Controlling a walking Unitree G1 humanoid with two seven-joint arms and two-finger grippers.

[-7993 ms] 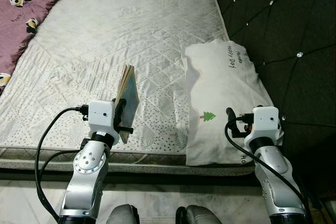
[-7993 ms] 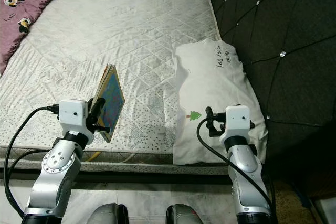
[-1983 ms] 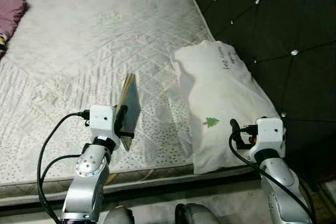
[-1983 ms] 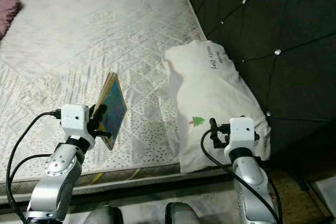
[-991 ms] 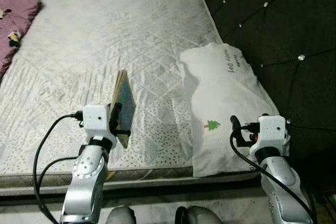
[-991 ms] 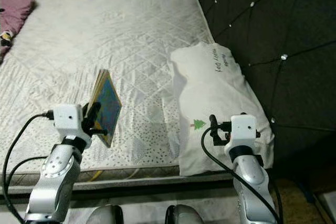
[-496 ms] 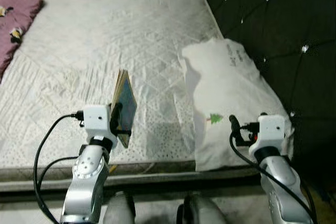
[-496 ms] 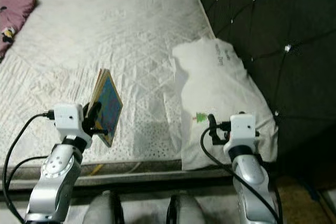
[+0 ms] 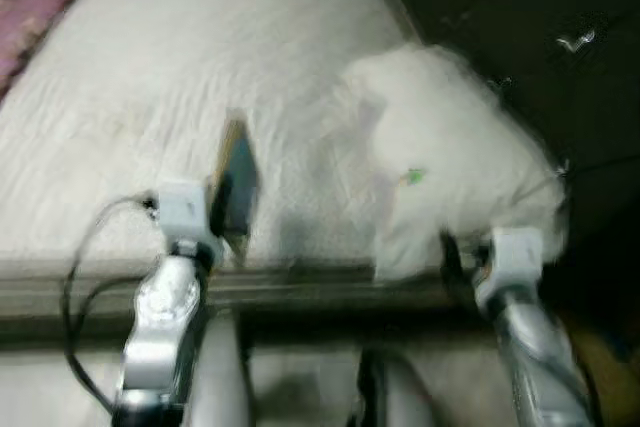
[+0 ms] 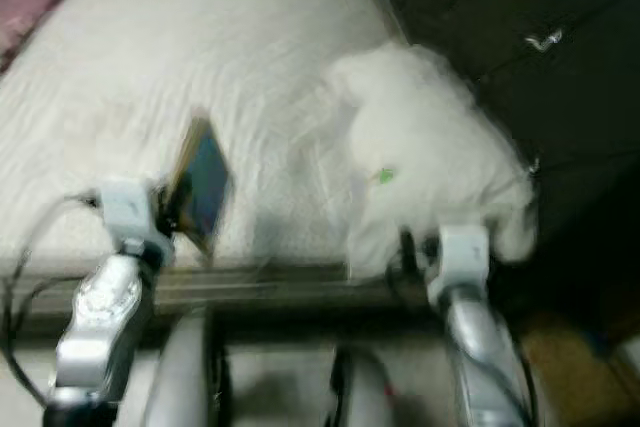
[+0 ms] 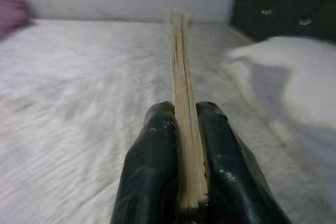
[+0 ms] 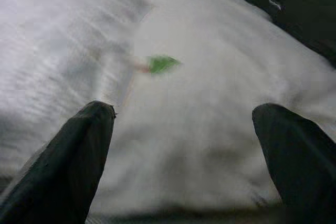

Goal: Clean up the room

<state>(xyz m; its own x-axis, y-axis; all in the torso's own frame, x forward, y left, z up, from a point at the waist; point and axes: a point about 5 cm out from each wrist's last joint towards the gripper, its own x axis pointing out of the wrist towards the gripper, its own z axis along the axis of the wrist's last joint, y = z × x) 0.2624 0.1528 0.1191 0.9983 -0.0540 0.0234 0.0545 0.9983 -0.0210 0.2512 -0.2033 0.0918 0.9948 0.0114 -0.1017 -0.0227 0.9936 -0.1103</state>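
Head views blurred. Our left gripper (image 11: 181, 145) is raised at the near edge of the mattress (image 9: 150, 77), fingers clamped on the lower edge of a thin book (image 9: 236, 187), which stands upright on edge above the bed. Our right gripper (image 12: 184, 156) has its fingers spread wide apart, holding nothing, over the near end of a white pillow (image 9: 450, 157) with a small green tree print (image 12: 160, 64). The pillow lies beside the dark tufted headboard (image 9: 520, 37). A purple blanket (image 9: 30, 7) sits at the mattress's far left corner.
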